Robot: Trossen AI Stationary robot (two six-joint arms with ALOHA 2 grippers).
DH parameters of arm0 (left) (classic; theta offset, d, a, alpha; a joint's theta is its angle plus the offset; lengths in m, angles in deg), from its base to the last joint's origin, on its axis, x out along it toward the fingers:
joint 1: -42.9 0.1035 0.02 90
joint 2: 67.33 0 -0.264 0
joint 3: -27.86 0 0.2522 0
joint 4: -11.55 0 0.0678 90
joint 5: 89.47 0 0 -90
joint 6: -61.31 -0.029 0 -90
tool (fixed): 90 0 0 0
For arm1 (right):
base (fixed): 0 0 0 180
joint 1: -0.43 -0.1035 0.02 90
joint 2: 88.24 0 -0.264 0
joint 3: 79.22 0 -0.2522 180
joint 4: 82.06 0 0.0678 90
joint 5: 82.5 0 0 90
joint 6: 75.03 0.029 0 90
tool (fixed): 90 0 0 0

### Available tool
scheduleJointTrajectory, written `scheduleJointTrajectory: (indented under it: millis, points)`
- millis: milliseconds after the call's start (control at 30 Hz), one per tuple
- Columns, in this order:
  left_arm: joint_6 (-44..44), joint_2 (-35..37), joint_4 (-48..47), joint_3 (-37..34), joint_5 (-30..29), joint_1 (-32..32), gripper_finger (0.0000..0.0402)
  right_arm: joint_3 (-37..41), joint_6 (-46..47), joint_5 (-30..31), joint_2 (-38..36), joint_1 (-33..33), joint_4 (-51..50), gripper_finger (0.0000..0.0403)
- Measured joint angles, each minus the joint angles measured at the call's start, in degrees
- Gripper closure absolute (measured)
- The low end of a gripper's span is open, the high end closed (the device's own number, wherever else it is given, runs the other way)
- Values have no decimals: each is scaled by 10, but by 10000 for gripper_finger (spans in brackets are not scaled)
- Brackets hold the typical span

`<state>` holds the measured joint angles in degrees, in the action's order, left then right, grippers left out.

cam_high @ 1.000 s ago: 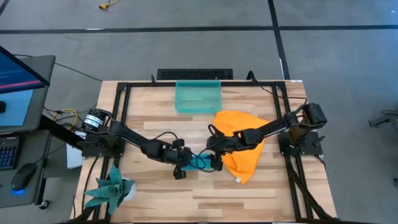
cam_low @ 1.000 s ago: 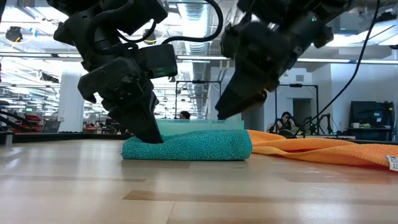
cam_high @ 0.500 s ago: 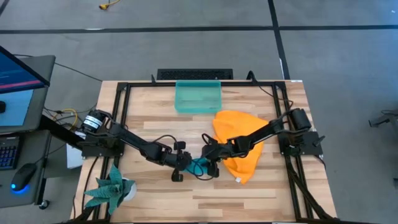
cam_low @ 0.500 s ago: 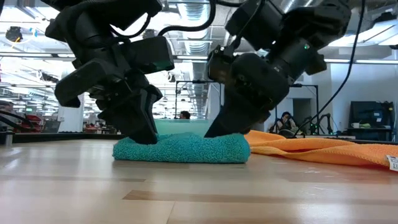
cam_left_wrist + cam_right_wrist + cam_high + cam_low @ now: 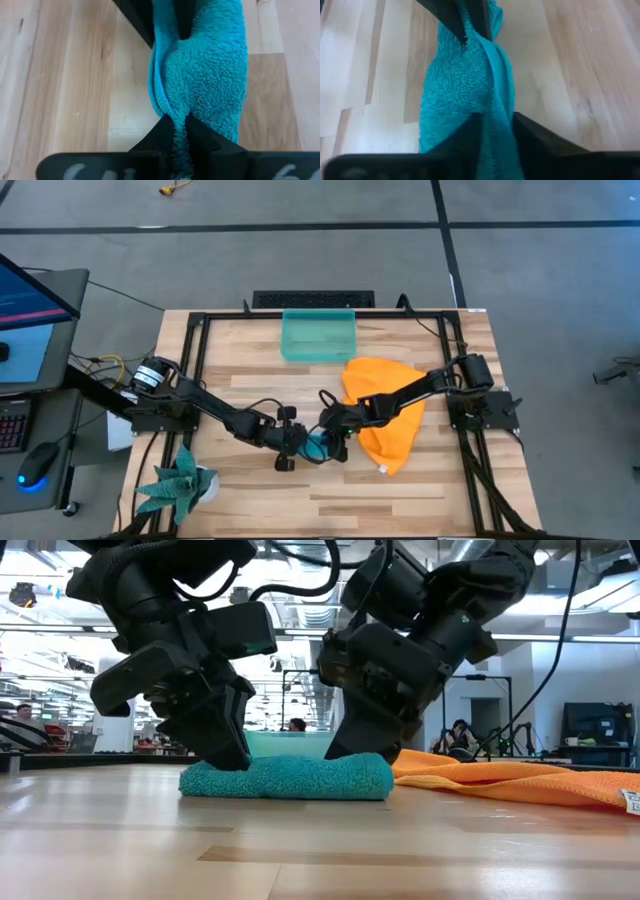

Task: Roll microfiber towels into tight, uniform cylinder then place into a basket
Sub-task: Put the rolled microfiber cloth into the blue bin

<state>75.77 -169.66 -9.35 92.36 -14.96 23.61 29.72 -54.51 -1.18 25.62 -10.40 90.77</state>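
Note:
The teal-blue towel (image 5: 285, 778) lies rolled into a short cylinder on the table near its middle front, also seen from above (image 5: 316, 446). My left gripper (image 5: 228, 755) is shut on its left end and my right gripper (image 5: 360, 745) is closing on its right end. The orange towel (image 5: 388, 405) lies crumpled on the table to the right, under my right arm. The teal-green basket (image 5: 318, 336) stands at the far middle edge. My left gripper pinches the roll's left end (image 5: 179, 131) between its two fingers, several layers of cloth. The fingers slant down from the table's left and point along the roll. The roll rests on the table. My right gripper is closing on the roll's right end (image 5: 496, 131) between its two fingers, several layers of cloth. The fingers slant down from the table's right, along the roll. The roll lies level on the table between both grippers.
A green spiky plant (image 5: 178, 480) stands at the near left corner. A black metal frame (image 5: 200, 320) runs around the tabletop. Bare wood lies near the front edge (image 5: 330, 500).
My right gripper has come down and moved toward the table's left onto the roll's right end. My left gripper has shifted slightly left and nearer. The roll has slid a little toward the table's left.

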Motion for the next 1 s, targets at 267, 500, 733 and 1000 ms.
scheduleJointTrajectory:
  millis: [267, 500, 733, 1000]
  points:
    - [13, 0, -5, 0, -2, 0, 384, -25, -36, -24, 1, 1, -33, 391]
    - [14, 0, -7, 0, -2, 0, 384, -26, -30, -16, 2, 0, -33, 324]
    - [16, 0, -8, 0, 0, 0, 384, -29, -30, -16, 1, 0, -33, 213]
    - [19, 1, -11, 0, 1, 1, 384, -45, -12, -56, -30, 40, -63, 158]
